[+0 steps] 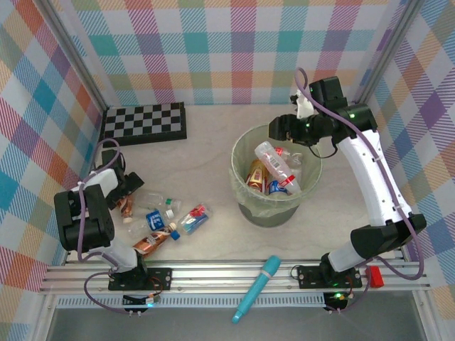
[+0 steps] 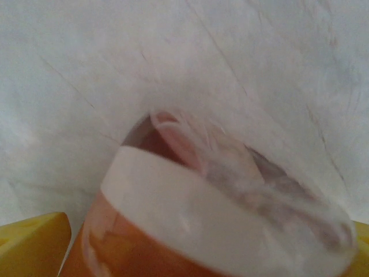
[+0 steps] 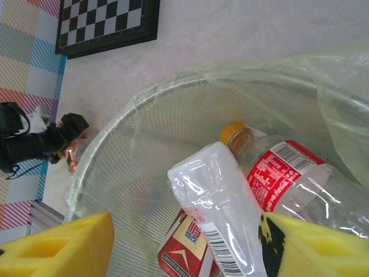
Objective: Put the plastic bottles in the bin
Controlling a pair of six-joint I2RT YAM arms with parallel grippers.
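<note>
The bin [image 1: 245, 195] stands right of centre, holding several plastic bottles. My right gripper [image 1: 284, 129] hovers open over its far rim. In the right wrist view its yellow pads [image 3: 57, 245] stand wide apart above the bin [image 3: 115, 124]. A clear crumpled bottle [image 3: 222, 202] lies between them on a red-labelled, yellow-capped bottle [image 3: 282, 173]. My left gripper [image 1: 131, 190] is low at the table's left, open around an orange-brown labelled bottle [image 2: 173, 213], whose left side stands a little apart from the left pad [image 2: 31, 242]. Several loose bottles [image 1: 153, 217] lie beside it.
A checkerboard [image 1: 146, 122] lies flat at the back left. A long teal tube [image 1: 257, 288] rests across the front rail. Plaid walls close in the left, back and right sides. A bare strip of table separates the loose bottles from the bin.
</note>
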